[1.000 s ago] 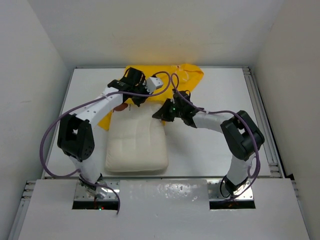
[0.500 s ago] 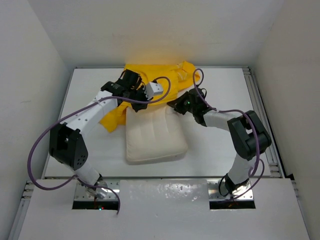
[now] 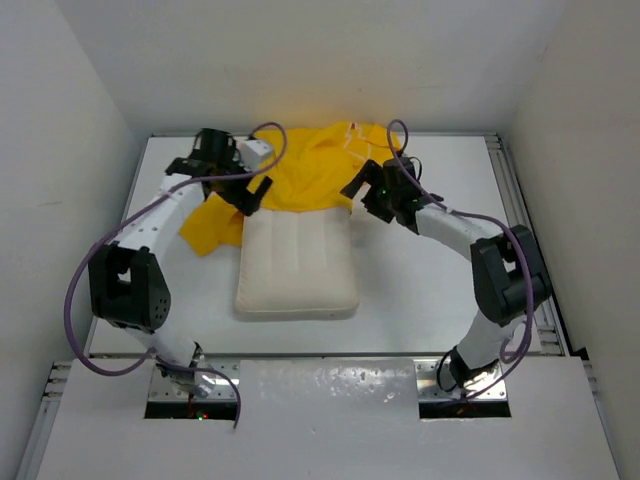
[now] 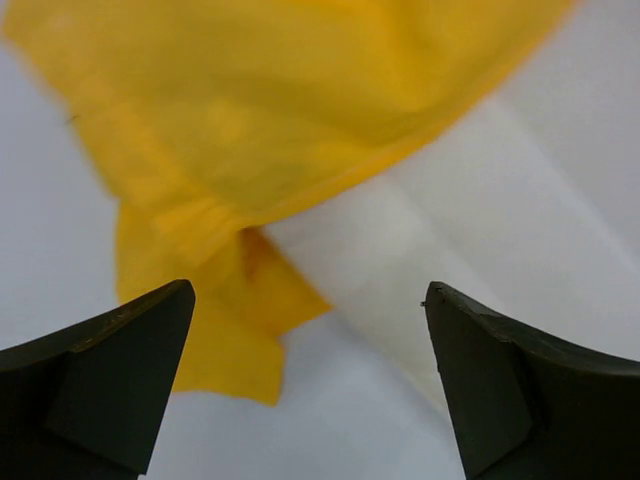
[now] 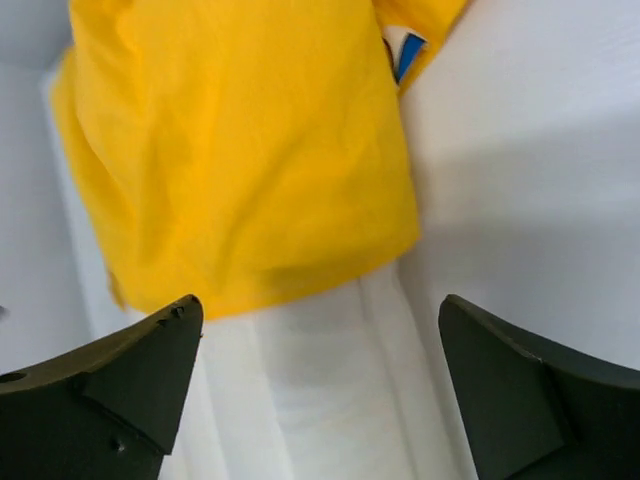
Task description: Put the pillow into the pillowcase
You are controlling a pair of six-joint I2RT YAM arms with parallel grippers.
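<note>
The cream-white pillow [image 3: 297, 268] lies lengthwise in the middle of the table. Its far end sits under the edge of the crumpled yellow pillowcase [image 3: 305, 170]. My left gripper [image 3: 255, 194] hovers over the pillow's far left corner, open and empty. My right gripper [image 3: 357, 190] hovers by the far right corner, also open and empty. The left wrist view shows the pillowcase [image 4: 300, 110] draped over the pillow [image 4: 470, 230], beyond the left gripper [image 4: 310, 335]. In the right wrist view the pillowcase [image 5: 250, 150] covers the pillow's [image 5: 320, 400] end above the right gripper [image 5: 320, 345].
A loose flap of the pillowcase [image 3: 213, 228] trails onto the white table [image 3: 420, 290] left of the pillow. White walls close in the table on three sides, with a metal rail [image 3: 525, 240] along the right edge. Purple cables loop from both arms.
Both grippers have gone from shut to open and let go of the cloth. The left arm swung left and back. The pillow has straightened and the pillowcase now spreads over its far end.
</note>
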